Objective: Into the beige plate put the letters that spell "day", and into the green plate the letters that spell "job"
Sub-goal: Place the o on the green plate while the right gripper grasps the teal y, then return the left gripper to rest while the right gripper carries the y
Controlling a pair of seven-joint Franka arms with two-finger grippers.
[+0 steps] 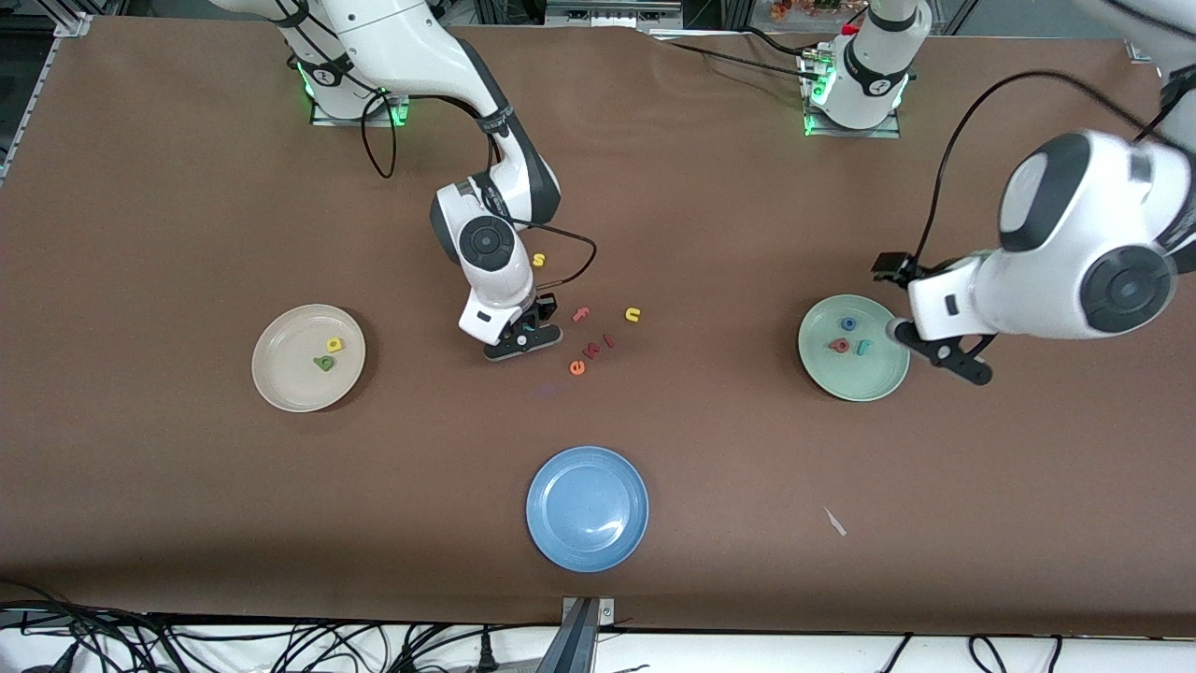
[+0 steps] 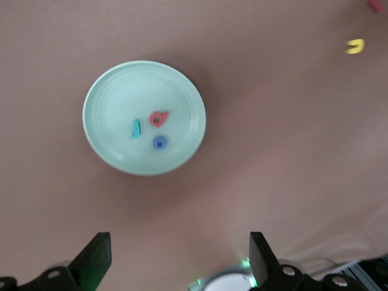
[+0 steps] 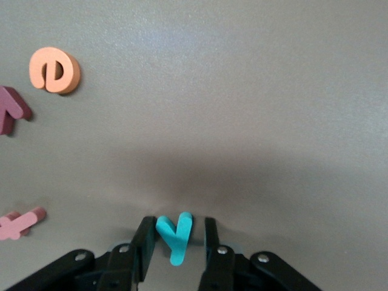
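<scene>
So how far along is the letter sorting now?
Done: the j, o and b lie in the green plate, and the a and d in the beige plate. In hand: the right gripper is down at the table with its fingers around the y. Left: carrying the y to the beige plate. The left gripper is moving, open, above the green plate.

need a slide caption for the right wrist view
Right claw down at the table, fingers bracketing the teal "y"; orange "e" and two reddish letters lie nearby.
</scene>
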